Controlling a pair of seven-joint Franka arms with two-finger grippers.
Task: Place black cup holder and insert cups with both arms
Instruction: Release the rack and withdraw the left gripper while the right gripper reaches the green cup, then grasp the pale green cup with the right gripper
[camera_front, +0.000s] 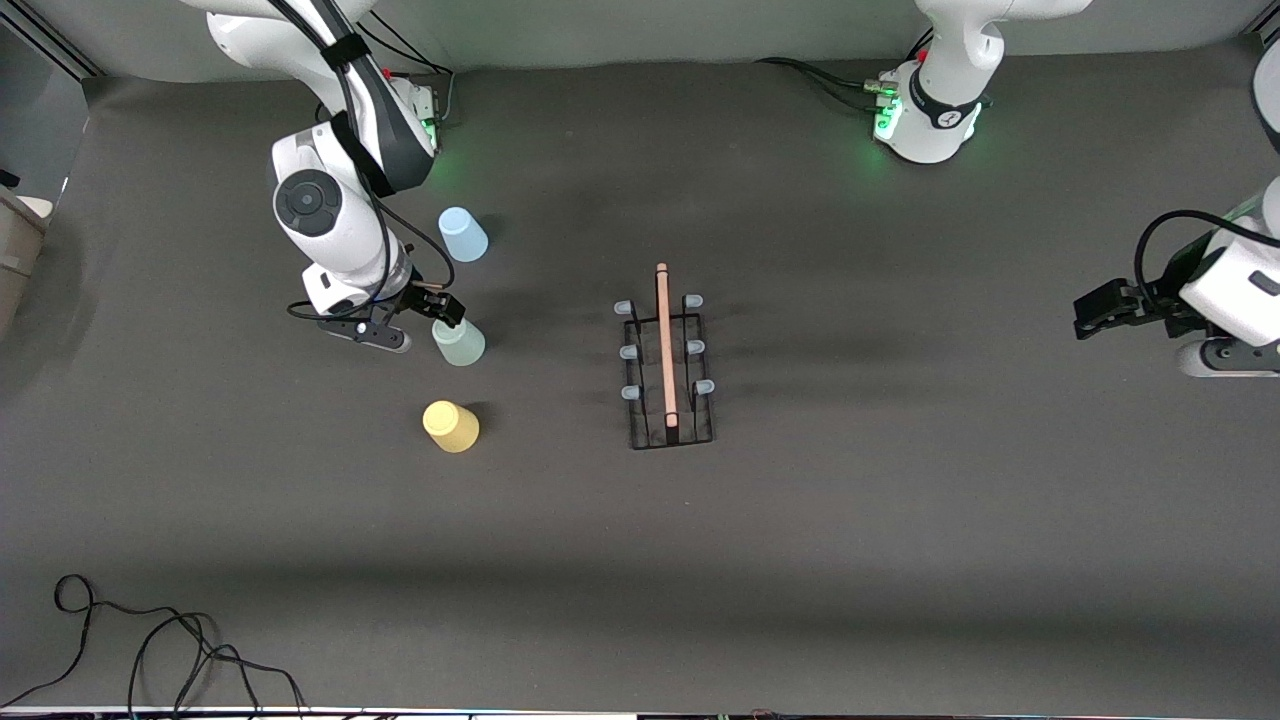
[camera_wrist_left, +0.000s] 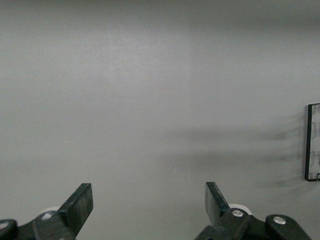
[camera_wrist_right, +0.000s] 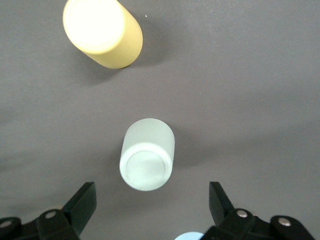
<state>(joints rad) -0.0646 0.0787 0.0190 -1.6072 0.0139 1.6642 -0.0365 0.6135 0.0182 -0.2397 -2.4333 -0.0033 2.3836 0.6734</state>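
Yellow cup (camera_front: 451, 426) stands clear; right gripper (camera_front: 425, 318), fingers spread, partly hides the mint cup (camera_front: 459, 342).

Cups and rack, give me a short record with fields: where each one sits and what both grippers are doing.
rack: black cup holder mid-table, no cups on it
blue cup: upside down, farthest from the front camera
green cup: upside down, between blue and yellow
yellow cup: upside down, nearest
right gripper: jaws open, over the green cup
left gripper: jaws open, waiting at its end of the table
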